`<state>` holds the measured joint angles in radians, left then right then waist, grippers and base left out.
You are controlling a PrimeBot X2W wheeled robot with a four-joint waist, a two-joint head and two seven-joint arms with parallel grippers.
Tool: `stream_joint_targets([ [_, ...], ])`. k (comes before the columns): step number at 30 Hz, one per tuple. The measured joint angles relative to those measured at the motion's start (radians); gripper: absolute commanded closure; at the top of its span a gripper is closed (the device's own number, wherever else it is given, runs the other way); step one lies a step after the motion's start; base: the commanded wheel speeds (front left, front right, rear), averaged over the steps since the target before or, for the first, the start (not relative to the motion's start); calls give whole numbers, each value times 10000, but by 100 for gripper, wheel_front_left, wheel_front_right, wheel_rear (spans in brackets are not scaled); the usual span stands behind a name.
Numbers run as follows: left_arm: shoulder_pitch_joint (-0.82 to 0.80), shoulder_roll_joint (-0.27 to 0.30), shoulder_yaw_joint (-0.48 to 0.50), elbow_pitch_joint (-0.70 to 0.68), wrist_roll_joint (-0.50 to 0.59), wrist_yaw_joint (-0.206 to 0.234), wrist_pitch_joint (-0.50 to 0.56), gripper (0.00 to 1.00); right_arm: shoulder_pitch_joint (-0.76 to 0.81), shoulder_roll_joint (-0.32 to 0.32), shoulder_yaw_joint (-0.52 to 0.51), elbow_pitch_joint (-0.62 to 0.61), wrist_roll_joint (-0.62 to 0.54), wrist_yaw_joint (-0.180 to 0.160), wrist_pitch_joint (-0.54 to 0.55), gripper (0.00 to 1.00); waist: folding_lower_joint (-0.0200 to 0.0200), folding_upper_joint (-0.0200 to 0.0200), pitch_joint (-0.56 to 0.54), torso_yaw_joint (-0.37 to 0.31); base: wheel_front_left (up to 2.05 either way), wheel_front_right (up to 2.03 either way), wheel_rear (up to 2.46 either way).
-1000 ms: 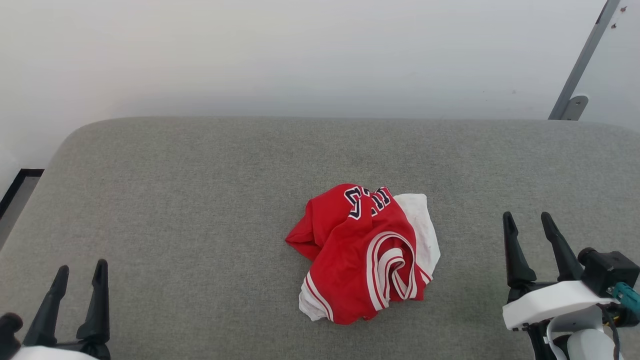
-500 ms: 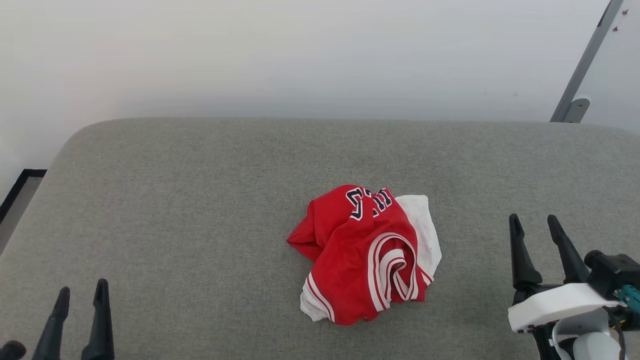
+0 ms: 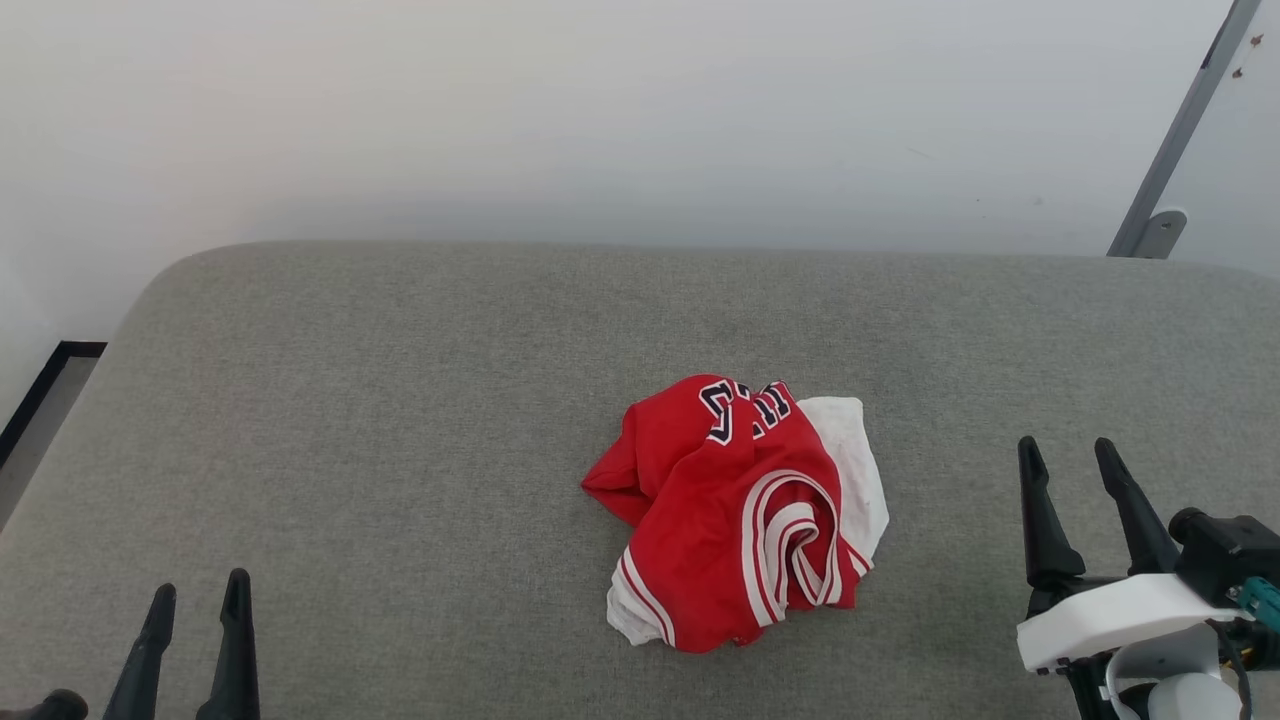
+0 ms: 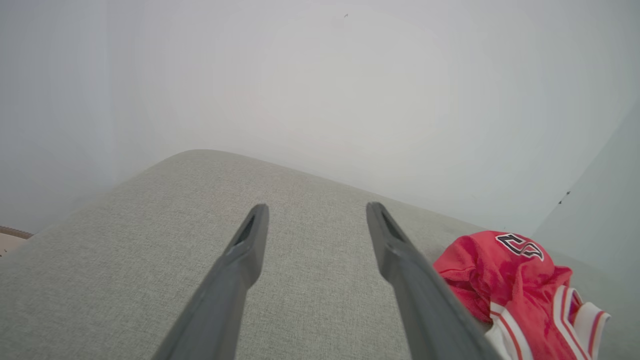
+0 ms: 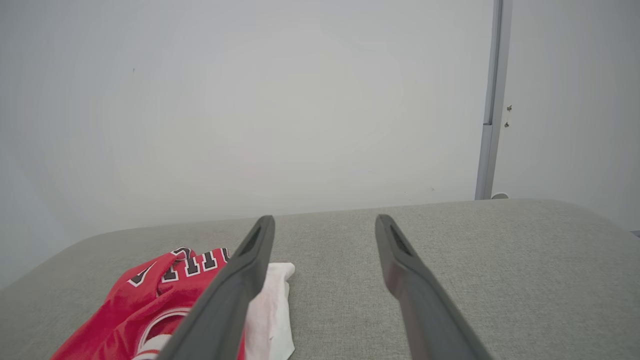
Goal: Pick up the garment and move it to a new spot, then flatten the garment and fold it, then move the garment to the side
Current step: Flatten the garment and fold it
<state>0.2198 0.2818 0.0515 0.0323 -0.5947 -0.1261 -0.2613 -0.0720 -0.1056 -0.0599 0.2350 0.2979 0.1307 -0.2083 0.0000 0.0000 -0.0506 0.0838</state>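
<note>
Head view: garment (image 3: 740, 515) crumpled mid grey cushion (image 3: 400, 400). Left gripper (image 3: 200, 585) lower left, right gripper (image 3: 1065, 443) lower right, both spread wide, empty, well clear of it. Left wrist view: garment at lower right. Right wrist view: garment at lower left.

A grey woven fabric surface (image 3: 400, 420) with rounded far corners spreads across the head view. Behind it rises a plain white wall (image 3: 600, 120). At the far right a slanted grey metal bar (image 3: 1180, 130) runs down to a small rounded bracket (image 3: 1160, 225), with two small dark marks (image 3: 1238, 72) beside it. Past the surface's left edge, a dark strip (image 3: 35, 385) borders grey floor (image 3: 50, 400).
</note>
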Motion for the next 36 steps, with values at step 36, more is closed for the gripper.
stream_joint_targets([
  [36, -1702, -46, -2132, 525, -353, -4, -2, 0, -4760, -2583, 4228, 5043, 826, 2, 7037, 0, 0, 0, 1743, 2159, 0, 0, 0],
])
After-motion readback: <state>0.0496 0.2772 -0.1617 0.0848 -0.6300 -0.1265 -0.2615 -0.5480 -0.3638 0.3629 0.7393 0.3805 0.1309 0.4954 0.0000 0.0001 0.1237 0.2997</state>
